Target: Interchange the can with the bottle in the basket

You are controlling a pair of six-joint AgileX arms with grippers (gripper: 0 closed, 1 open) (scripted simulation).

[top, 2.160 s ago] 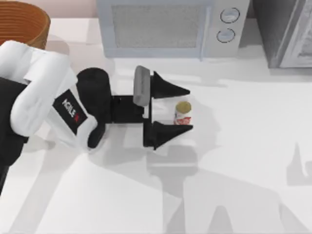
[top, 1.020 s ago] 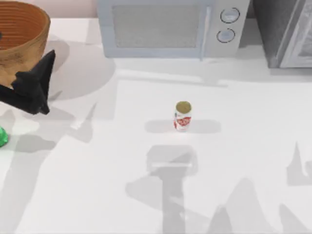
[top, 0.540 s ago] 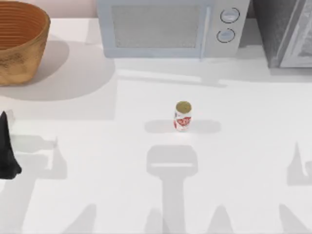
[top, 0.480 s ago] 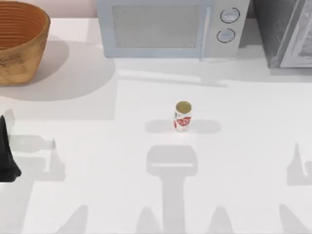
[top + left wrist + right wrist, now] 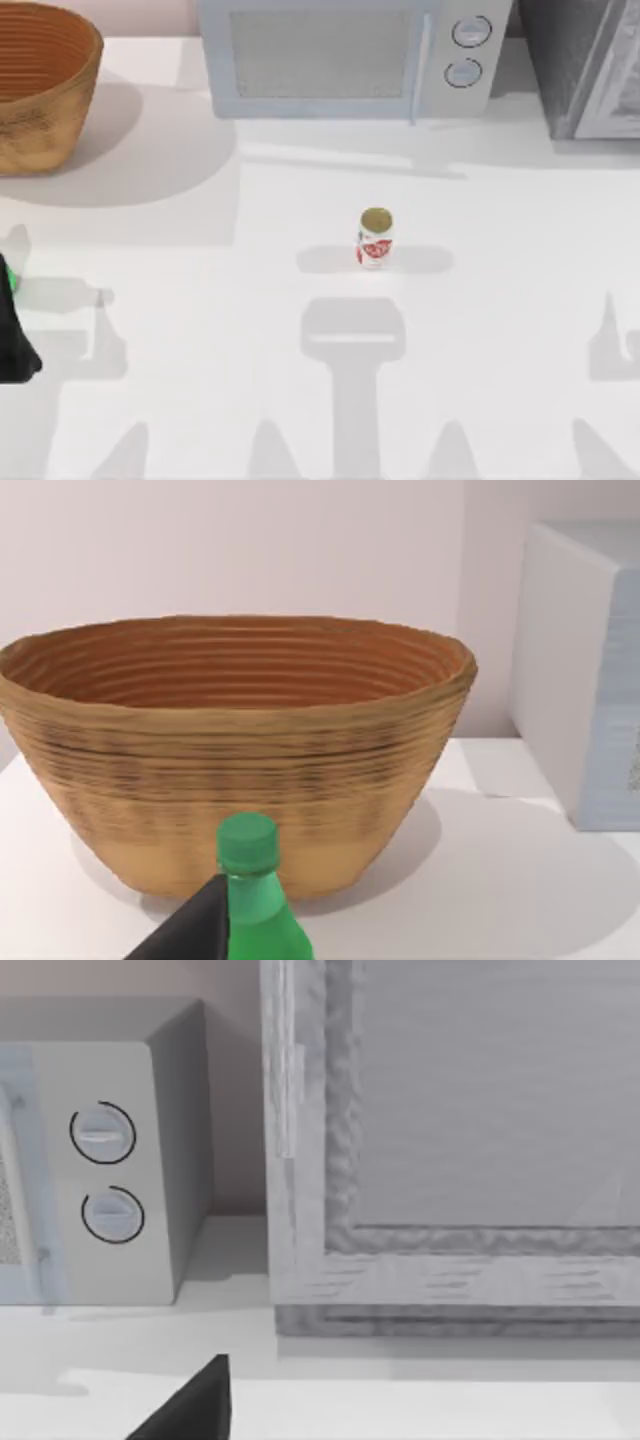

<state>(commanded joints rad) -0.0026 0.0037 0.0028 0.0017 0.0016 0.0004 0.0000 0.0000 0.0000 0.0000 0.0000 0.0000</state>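
Left wrist view: the left gripper, at the table's left edge, does not hold the bottle, which stands upright by it, outside the basket just beyond it. The can stands upright well off toward table centre. Right gripper's opening: cannot tell.

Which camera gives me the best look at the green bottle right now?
The left wrist view: the bottle shows its cap and shoulder in front of the basket. The top view catches a green sliver at the table's left edge.
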